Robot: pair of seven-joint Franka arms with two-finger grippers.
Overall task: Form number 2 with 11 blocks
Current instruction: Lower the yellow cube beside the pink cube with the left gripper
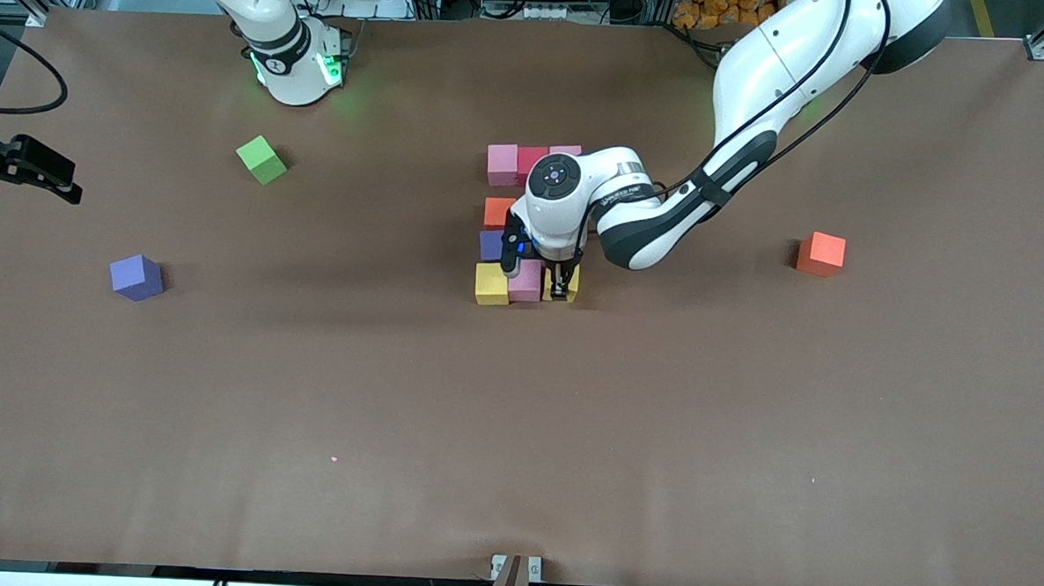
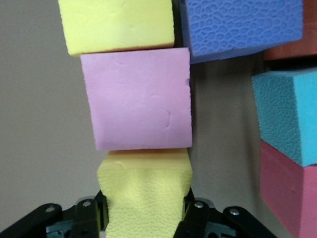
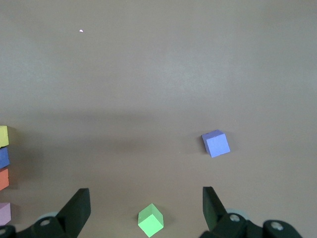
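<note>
Blocks (image 1: 527, 232): matte, mixed-colour cubes.

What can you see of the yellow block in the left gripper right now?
The yellow block is a matte foam cube with a pebbled top face, pinched between the left gripper fingers, which squeeze its sides inward. It sits at table level in the row of the figure nearest the front camera, at the end toward the left arm, one face pressed against the pink block beside it. In the front view the gripper hides most of it.
</note>
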